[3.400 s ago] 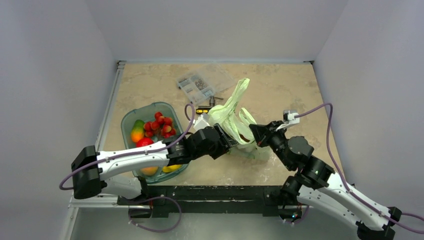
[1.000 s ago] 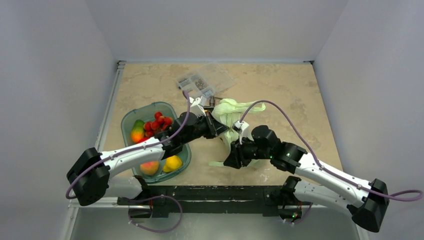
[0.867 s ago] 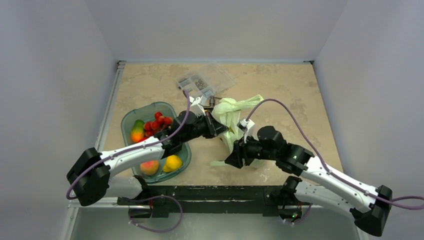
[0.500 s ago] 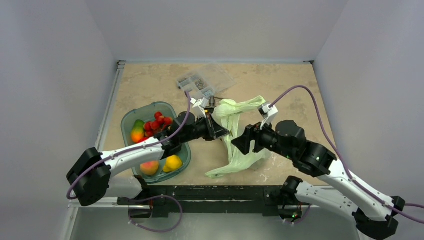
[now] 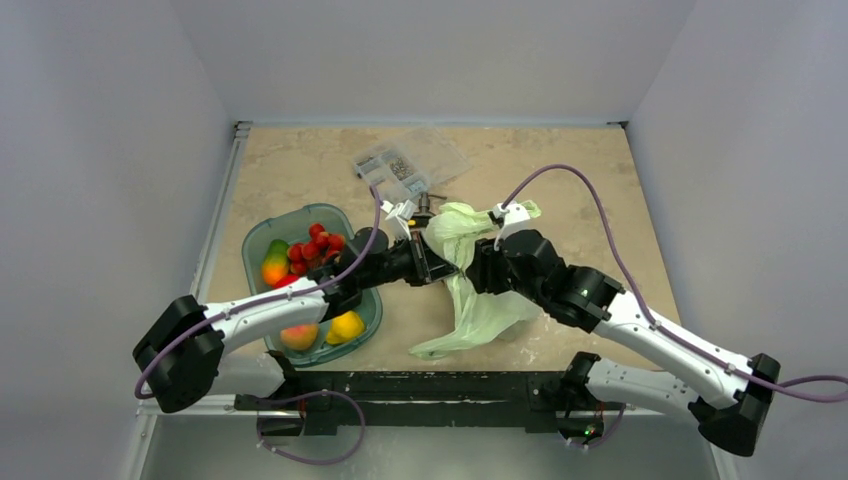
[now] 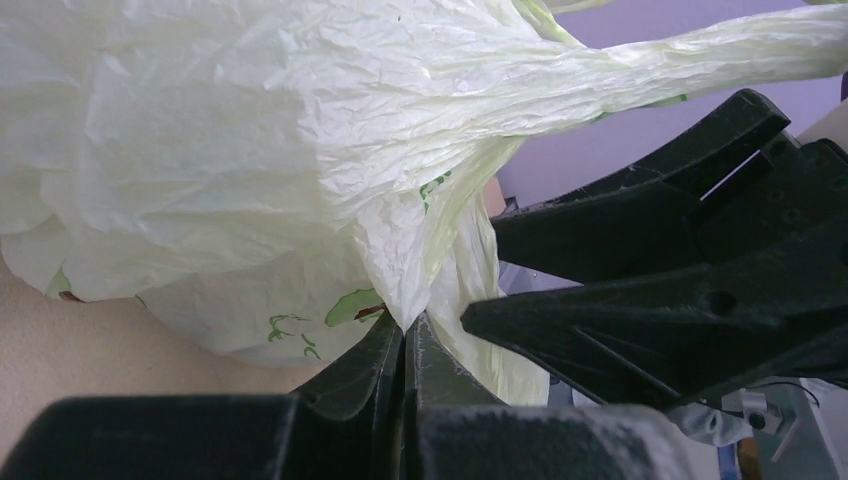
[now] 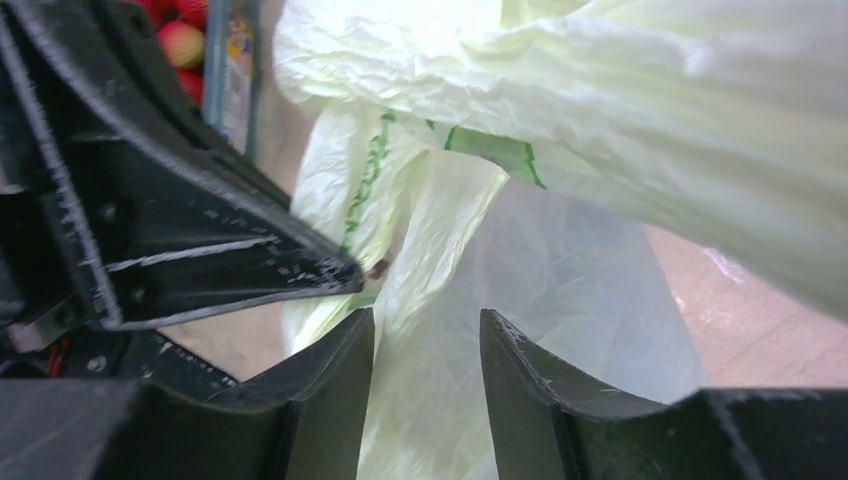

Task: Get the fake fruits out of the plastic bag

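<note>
The pale green plastic bag [image 5: 470,305] hangs crumpled over the middle of the table, its lower end trailing on the surface. My left gripper [image 5: 441,266] is shut on a pinched fold of the bag [image 6: 300,160] near its top. My right gripper [image 5: 478,268] sits right beside it, tip to tip. In the right wrist view its jaws [image 7: 427,335] stand apart, with loose bag film [image 7: 560,300] between and beyond them. The left gripper's fingers [image 7: 250,260] show just left of it. Fake fruits show in a tray at the left.
A clear teal tray [image 5: 247,255] at the left holds strawberries [image 5: 318,247], a green-orange fruit [image 5: 274,263] and a yellow one [image 5: 346,325]. A clear box of small parts [image 5: 410,160] and a small dark tool [image 5: 425,203] lie behind the bag. Walls enclose three sides.
My right gripper has swung in beside the left gripper. The bag has unfolded and hangs longer. The left gripper has closed on the bag.
</note>
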Robot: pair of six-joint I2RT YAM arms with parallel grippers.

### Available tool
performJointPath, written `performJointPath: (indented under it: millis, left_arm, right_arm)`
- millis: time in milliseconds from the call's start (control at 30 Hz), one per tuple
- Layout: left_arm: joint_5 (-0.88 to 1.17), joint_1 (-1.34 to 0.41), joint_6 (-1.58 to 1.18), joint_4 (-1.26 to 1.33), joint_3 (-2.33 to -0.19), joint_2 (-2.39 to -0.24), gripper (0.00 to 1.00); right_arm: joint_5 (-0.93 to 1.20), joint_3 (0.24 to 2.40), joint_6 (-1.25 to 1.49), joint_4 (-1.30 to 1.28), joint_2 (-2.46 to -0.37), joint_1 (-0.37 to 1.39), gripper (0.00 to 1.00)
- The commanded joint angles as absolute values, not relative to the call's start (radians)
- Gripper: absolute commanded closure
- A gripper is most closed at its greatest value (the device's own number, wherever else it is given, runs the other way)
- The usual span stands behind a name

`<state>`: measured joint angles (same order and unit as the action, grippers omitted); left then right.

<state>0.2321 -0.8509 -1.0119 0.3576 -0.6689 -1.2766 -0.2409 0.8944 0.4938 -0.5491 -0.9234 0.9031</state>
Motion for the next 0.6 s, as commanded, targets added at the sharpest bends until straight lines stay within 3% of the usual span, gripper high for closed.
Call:
performJointPath:
  millis: [0, 100, 433, 500, 567]
  left_arm:
    - [0.24, -0.843, -1.016, 0.371, -0.648, -1.23, 1.0]
    - [0.234, -0.84, -1.015, 0.363, -0.632, -1.211, 1.0]
    - [0.268, -0.835, -1.015, 0.367, -0.646, -1.24, 1.0]
    - [0.274, -0.833, -1.015, 0.368, -0.645, -1.238, 1.0]
    - [0.283, -0.833, -1.015, 0.356, -0.647, -1.231, 1.0]
  right_arm:
    - [-0.378, 0.873, 0.486, -0.501, -0.939, 0.904, 0.6]
    - [-0.347, 0.86, 0.48, -0.476, -0.96, 0.904, 0.61]
    - [-0.162, 0.8, 0.479, -0.351, -0.985, 0.904, 0.39]
    - [-0.223, 0.785, 0.497, -0.355, -0.991, 0.904, 0.46]
    - [-0.253, 0.779, 0.522, -0.375, -1.008, 0.904, 0.63]
